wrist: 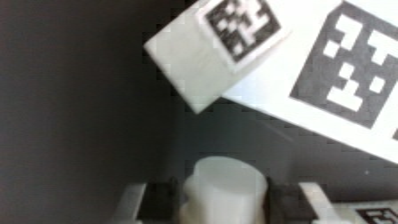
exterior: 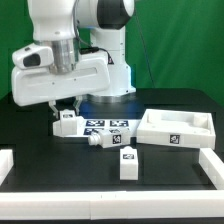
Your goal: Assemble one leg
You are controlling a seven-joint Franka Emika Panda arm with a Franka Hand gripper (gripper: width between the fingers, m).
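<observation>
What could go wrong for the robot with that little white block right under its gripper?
1. The gripper sits at the small white rectangular leg with a black-and-white tag. It is clamped, but the leg might slip or tip when lifted.
2. The thin flat white marker board and a second white leg lie close by. A sideways swing could bump that leg out of place.
</observation>
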